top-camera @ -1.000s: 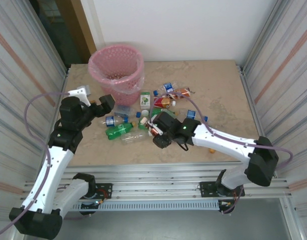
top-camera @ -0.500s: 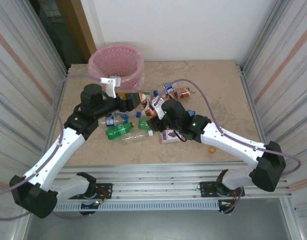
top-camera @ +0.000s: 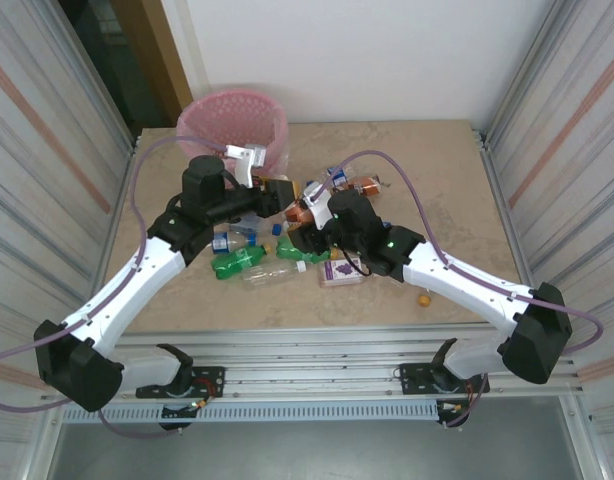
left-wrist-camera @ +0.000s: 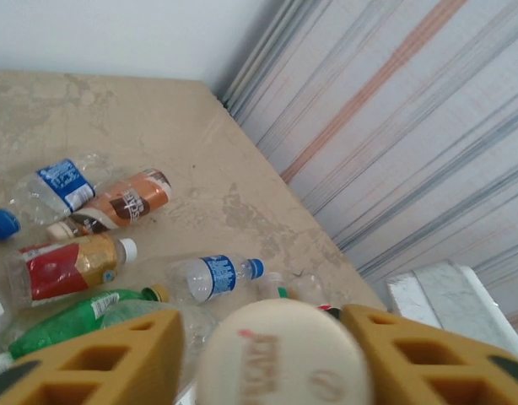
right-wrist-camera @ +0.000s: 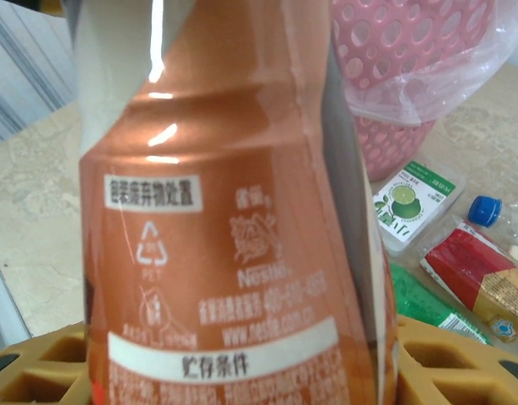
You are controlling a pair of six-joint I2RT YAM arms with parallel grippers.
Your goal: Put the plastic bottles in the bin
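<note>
My right gripper (right-wrist-camera: 242, 371) is clenched on a brown bottle (right-wrist-camera: 234, 228), its yellow lattice fingers (right-wrist-camera: 40, 363) at either flank. My left gripper (left-wrist-camera: 263, 359) has its jaws on both sides of what I take to be that bottle's white cap (left-wrist-camera: 284, 337), and I cannot tell whether the squeeze is firm. This looks like a hand-over, so I'd keep the right hold tight until the left clearly bears the weight. The cap is smooth, round and domed and could slip or spin, so a bite lower on the neck would be safer. The body is thin glossy plastic under a slick printed sleeve, which will dent rather than resist, so moderate pressure should do. Just beyond my left gripper lie a crumpled green bottle (left-wrist-camera: 65, 325) and a clear bottle (left-wrist-camera: 213, 277) with a blue label, on the mottled stone-look worktop (left-wrist-camera: 116, 110). Past the brown bottle, ahead of my right gripper, stands the bin (right-wrist-camera: 385, 42), stiff pink lattice with a filmy liner (right-wrist-camera: 453, 84) draped over it. I'd carry the bottle high over that rim before letting go.
</note>
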